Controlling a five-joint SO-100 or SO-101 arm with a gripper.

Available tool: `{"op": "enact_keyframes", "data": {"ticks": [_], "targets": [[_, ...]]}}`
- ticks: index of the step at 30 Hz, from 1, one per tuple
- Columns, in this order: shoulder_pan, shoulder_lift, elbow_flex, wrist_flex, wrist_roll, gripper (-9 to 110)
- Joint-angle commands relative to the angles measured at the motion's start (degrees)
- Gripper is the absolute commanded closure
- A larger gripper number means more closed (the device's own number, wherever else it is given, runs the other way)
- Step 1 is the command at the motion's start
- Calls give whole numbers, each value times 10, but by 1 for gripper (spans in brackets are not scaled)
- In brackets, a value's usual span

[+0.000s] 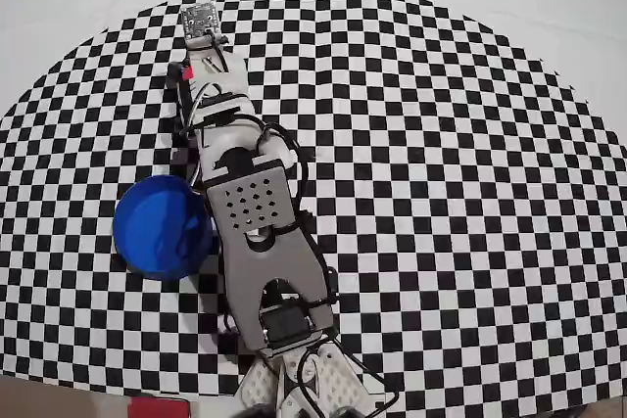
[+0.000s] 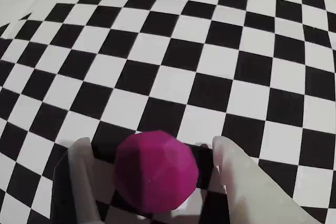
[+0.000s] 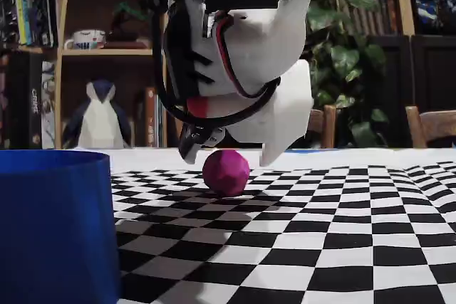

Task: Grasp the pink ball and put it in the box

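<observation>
**Ball bracketed, grasp not yet made**

Progress stood at the approach stage. My white two-finger gripper (image 2: 149, 182) had its fingers spread, one on each side of the small, faceted magenta-pink ball (image 2: 156, 172) in the wrist view. I could see a sliver of checkered cloth between the ball and each finger (image 2: 239, 182), so I judged the jaws were not pinching it. In the fixed view the ball (image 3: 226, 171) sat on the black-and-white checkered tablecloth (image 3: 342, 226), with the fingertips hanging just above and around it, not lifting it.

The overhead view hid the ball under my arm; only the gripper end (image 1: 199, 31) showed near the far edge of the cloth.

The round, bright-blue container (image 1: 162, 227) that serves as the box lay well apart from the ball, beside the middle of my arm in the overhead view. Its visible floor looked bare.

By my reckoning nothing was delivered: what remained was lowering a little, closing on the ball, lifting, carrying it back to the box and letting go.
</observation>
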Motion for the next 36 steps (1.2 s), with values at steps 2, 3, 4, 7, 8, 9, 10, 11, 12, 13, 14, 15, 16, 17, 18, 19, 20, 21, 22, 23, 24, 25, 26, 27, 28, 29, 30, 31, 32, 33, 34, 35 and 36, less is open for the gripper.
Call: {"op": "enact_keyframes", "data": {"ticks": [2, 3, 4, 7, 8, 9, 10, 11, 12, 13, 14, 15, 16, 17, 18, 19, 20, 21, 22, 23, 24, 25, 26, 27, 28, 29, 30, 31, 32, 33, 34, 35, 36], "targets": [[-2, -1, -31, 4, -2, 75], [-2, -3, -33, 4, -2, 75], [-2, -4, -35, 5, -2, 75], [-2, -8, -40, 5, -2, 75], [-2, -9, -40, 5, -2, 75], [-3, -9, -40, 5, -2, 75], [-3, -10, -41, 5, -3, 75], [-3, -10, -41, 5, -3, 75], [-3, -10, -42, 5, -3, 75], [-3, -11, -42, 5, -3, 75], [-3, -11, -42, 5, -3, 75], [-3, -11, -42, 5, -3, 75], [-3, -11, -43, 5, -3, 75], [-3, -11, -43, 5, -3, 75], [-3, -11, -43, 6, -3, 75], [-3, -11, -43, 6, -3, 75], [-3, -11, -43, 6, -3, 75], [-3, -11, -43, 6, -2, 75], [-3, -11, -43, 6, -2, 75], [-3, -11, -43, 6, -2, 75], [-3, -11, -43, 6, -2, 75], [-3, -11, -43, 6, -2, 75], [-3, -11, -44, 6, -2, 75], [-3, -11, -44, 6, -1, 75], [-3, -11, -45, 6, -1, 75], [-3, -11, -45, 6, -1, 75], [-3, -12, -46, 6, -1, 75], [-3, -13, -47, 6, -1, 75], [-3, -13, -48, 6, -1, 75], [-3, -14, -50, 6, -1, 75], [-3, -15, -51, 6, -1, 75], [-3, -16, -52, 6, -1, 75], [-3, -16, -53, 6, -1, 75]]}}
